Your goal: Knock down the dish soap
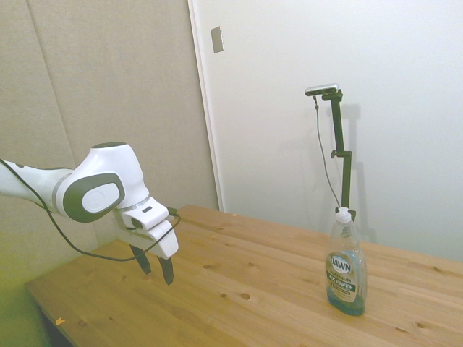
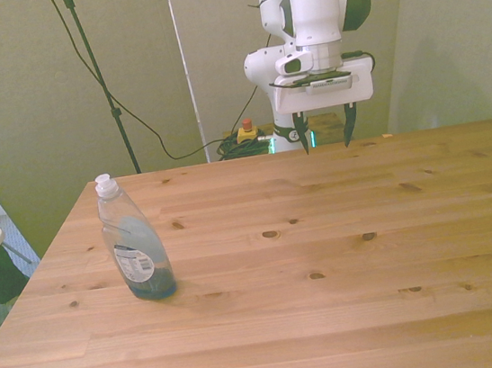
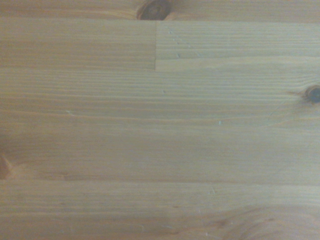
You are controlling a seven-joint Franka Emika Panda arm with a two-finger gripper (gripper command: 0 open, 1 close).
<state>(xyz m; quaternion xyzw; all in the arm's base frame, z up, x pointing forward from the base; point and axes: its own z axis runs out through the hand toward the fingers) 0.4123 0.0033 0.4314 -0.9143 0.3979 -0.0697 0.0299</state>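
We read "DAWN" in white letters on the blue label (image 1: 345,275) of the dish soap (image 1: 346,269), standing upright on the table (image 1: 246,289). Smaller lines beneath it are too fine to read. The back label, in the front view, is illegible too.

Arm (image 1: 94,189): glossy white rounded shells w/ grey joint bands and a grey oval inset on the side. Thin black cable (image 1: 72,242) loops under the wrist. Gripper (image 2: 323,134): flat white boxy body, dark vent-like slot strip on front, two slim black fingers (image 2: 348,125) tapering to tips.
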